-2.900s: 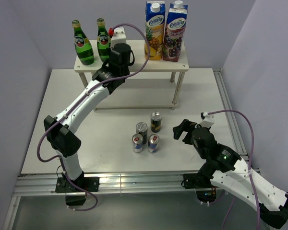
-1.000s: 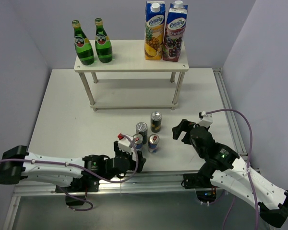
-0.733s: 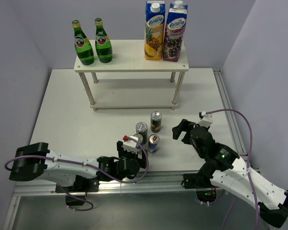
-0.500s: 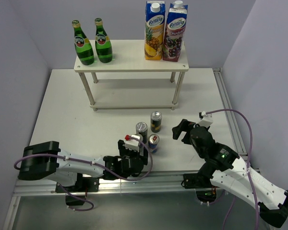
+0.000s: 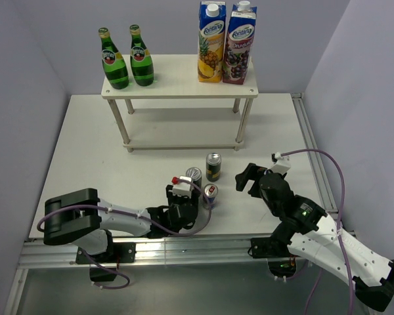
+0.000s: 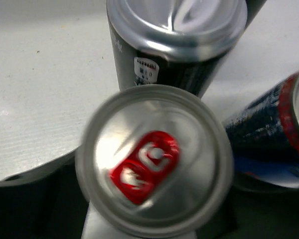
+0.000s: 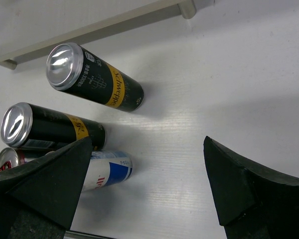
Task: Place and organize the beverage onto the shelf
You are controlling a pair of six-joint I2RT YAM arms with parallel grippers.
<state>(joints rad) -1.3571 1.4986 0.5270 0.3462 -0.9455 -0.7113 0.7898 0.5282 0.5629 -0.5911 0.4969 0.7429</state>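
Matte white table (image 5: 85, 151), faint grain up close. At far side, shelf (image 5: 184, 90): two flat pale cream boards on thin white legs. On top board, L end: two green glass bottles (image 5: 113, 64) (image 5: 142, 60), glossy, red labels, gold caps, side by side. R end: two tall juice cartons (image 5: 211, 42) (image 5: 240, 46), boxy w/ white screw caps, "Fontana" legible, pineapple pic on one, dark fruit on other. In front of shelf, on table btwn arms: four upright cans, close together. Two dark slim cans (image 7: 94, 77) (image 7: 50, 130), shiny silver tops, yellow band, "Schweppes" readable. Nearer arms, small blue-silver can (image 5: 210, 195), red ring at its rim. Just L of it, small can w/ red tab (image 6: 154, 159), round silver lid filling L wrist view, blurred; dark slim can right behind, blue-silver one close on its R. L pincer (image 5: 184, 198) low over that red-tab can, hiding it from above; black finger (image 6: 30, 199) beside the lid; gripped or loose, cannot tell. R pincer (image 5: 249, 178) wide apart, nothing in it, near the cans' R side, not touching; black wedge-shaped fingers (image 7: 50, 184).
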